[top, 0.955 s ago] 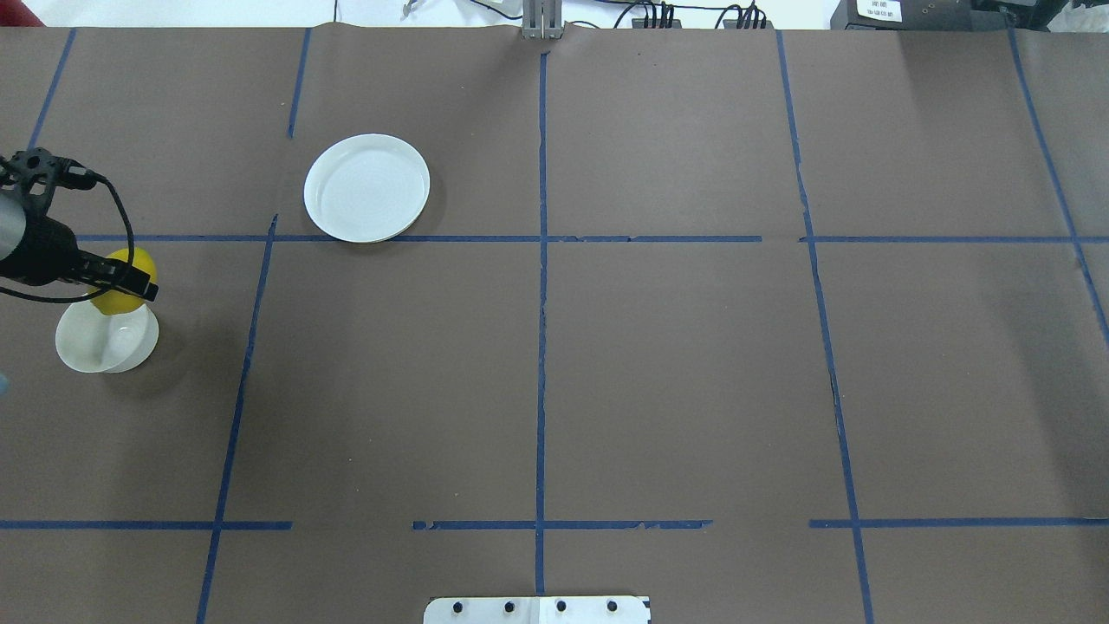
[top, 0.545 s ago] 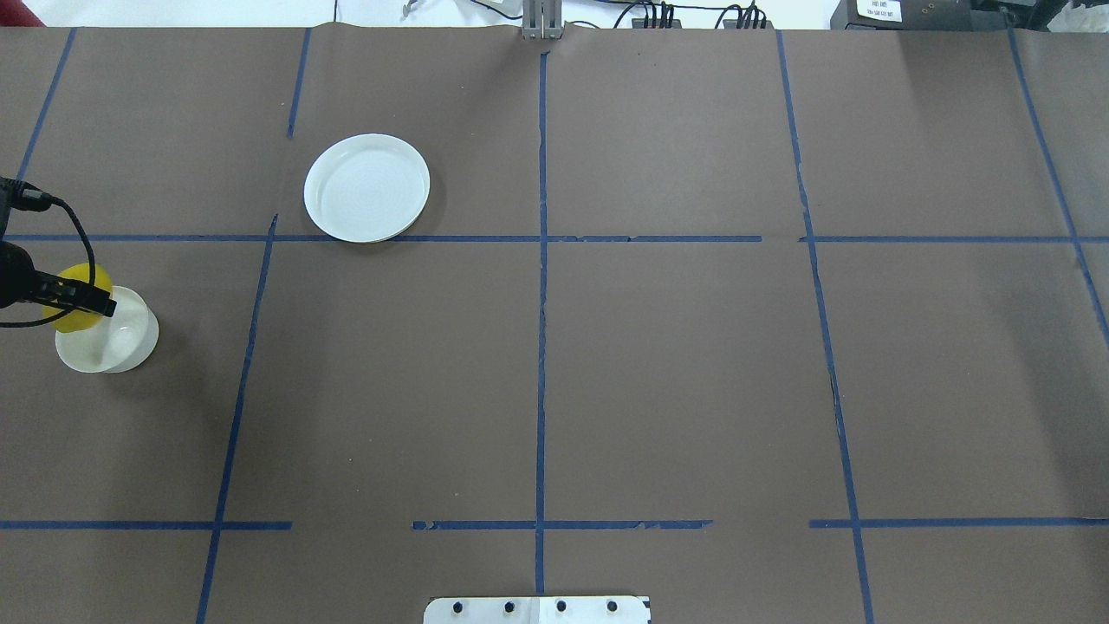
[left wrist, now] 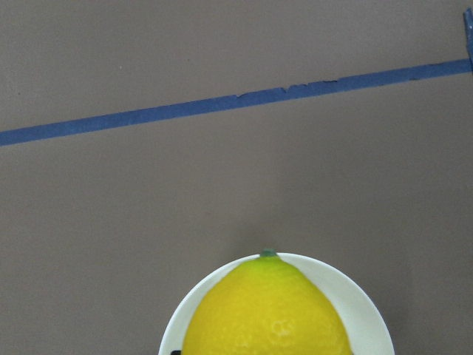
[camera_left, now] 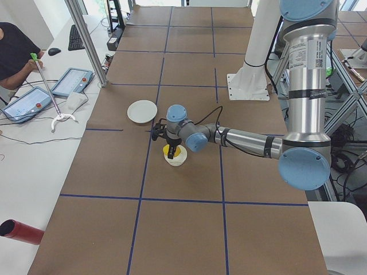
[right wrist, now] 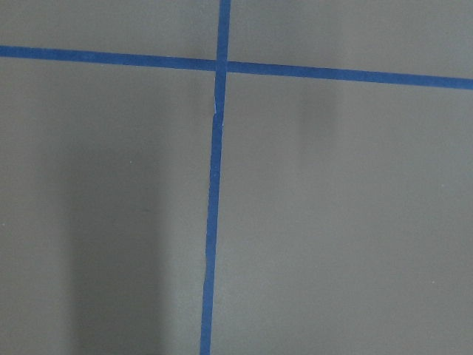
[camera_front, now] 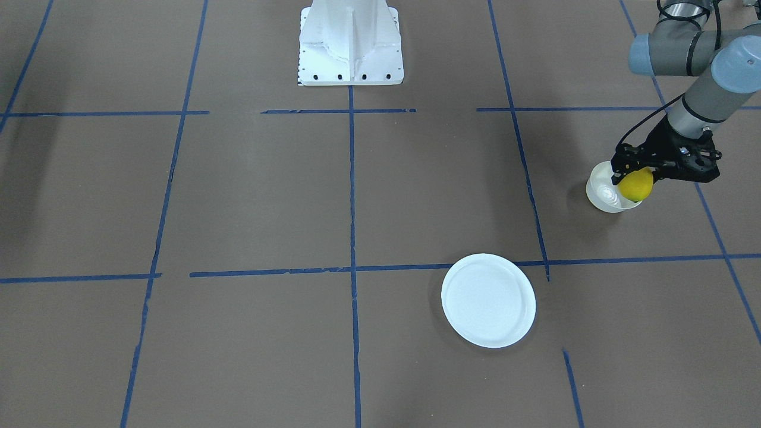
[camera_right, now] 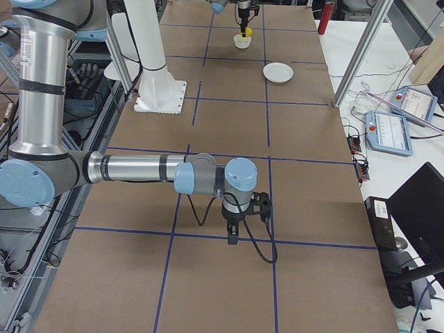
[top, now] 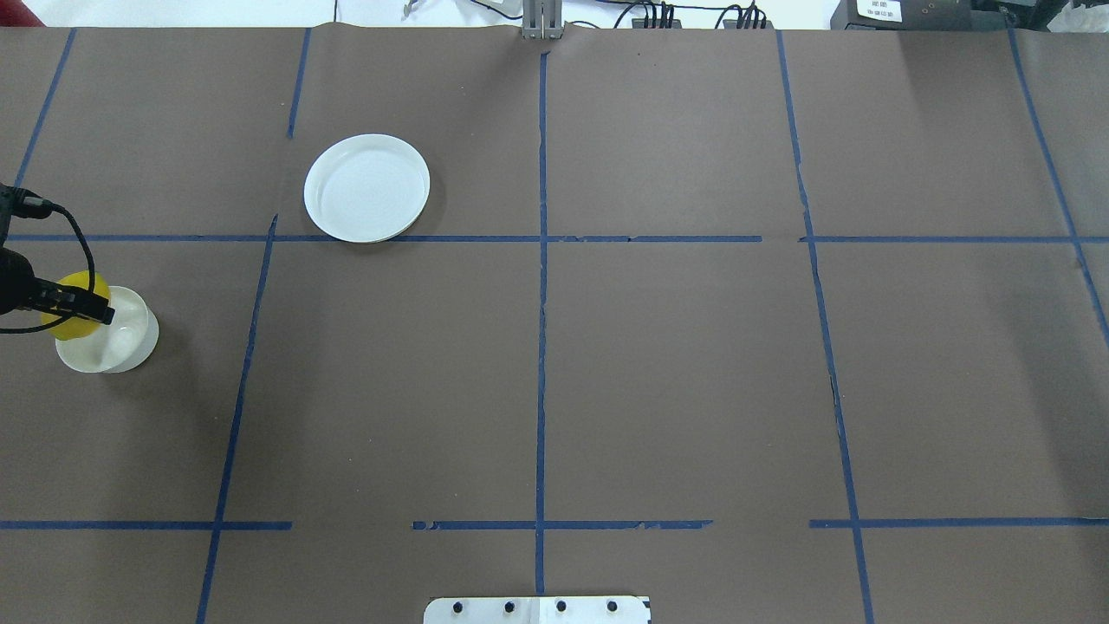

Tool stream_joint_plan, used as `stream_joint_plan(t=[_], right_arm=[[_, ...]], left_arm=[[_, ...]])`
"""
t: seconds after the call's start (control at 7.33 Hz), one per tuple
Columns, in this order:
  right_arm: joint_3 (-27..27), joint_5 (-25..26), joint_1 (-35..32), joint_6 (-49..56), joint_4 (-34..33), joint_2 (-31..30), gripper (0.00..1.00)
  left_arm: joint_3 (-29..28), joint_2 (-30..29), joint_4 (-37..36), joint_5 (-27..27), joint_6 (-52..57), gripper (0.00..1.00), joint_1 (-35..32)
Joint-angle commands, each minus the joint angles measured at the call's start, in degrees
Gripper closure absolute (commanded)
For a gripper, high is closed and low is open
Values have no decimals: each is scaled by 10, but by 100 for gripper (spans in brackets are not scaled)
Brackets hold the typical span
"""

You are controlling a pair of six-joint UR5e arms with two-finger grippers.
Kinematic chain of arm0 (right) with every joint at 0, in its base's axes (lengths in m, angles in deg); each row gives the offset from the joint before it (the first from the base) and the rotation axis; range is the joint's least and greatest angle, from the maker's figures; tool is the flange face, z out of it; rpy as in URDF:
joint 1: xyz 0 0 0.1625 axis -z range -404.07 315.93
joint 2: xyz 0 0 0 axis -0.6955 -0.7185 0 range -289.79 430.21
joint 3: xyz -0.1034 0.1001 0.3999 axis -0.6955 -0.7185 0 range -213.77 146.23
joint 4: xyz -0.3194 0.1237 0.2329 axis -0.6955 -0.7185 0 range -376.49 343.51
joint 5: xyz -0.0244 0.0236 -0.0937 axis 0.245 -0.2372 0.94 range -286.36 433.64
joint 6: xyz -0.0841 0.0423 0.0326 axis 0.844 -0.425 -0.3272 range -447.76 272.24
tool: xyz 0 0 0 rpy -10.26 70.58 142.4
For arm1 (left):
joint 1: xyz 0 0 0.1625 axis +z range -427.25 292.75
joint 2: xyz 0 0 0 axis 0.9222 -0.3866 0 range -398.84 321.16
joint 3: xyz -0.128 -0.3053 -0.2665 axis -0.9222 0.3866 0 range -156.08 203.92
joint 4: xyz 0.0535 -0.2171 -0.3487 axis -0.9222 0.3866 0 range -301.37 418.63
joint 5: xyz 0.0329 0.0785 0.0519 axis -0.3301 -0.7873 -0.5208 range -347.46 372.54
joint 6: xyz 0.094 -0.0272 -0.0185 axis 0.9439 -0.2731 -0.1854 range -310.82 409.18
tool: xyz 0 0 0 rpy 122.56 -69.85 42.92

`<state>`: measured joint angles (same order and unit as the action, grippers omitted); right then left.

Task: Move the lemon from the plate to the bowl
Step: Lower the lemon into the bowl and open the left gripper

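My left gripper [top: 87, 305] is shut on the yellow lemon [top: 71, 326] and holds it just over the small white bowl [top: 121, 342] at the table's left edge. The front view shows the lemon [camera_front: 636, 186] between the black fingers, above the near rim of the bowl [camera_front: 600, 193]. In the left wrist view the lemon [left wrist: 266, 318] covers most of the bowl [left wrist: 366, 314] below it. The flat white plate [top: 366, 186] lies bare, farther out and to the right. My right gripper [camera_right: 236, 232] hangs high over bare table; I cannot tell whether it is open or shut.
Brown paper with blue tape lines [top: 541, 260] covers the table. The white robot base [camera_front: 351, 41] stands at the middle of the near edge. A metal post [top: 541, 22] stands at the far edge.
My left gripper has carried the lemon leftward, from the bowl's far right rim to over its left part. It has hardly moved in the last half second.
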<state>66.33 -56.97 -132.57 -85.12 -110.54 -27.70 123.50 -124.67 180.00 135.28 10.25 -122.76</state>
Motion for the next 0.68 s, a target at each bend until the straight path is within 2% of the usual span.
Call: stream_joint_plan(t=[0.0,0.14,0.41,0.55], right_arm=[[0,0,0,0,0,0,0],[0,0,0,0,0,0,0],[0,0,0,0,0,0,0],[0,0,0,0,0,0,0]], left_arm=[[-6,-1,-2,19,0,75,0],[-10,-2,0,19,0,62,1],[-16,-3,2,19,4,45,2],[-16,-3,3,19,5,31,2]])
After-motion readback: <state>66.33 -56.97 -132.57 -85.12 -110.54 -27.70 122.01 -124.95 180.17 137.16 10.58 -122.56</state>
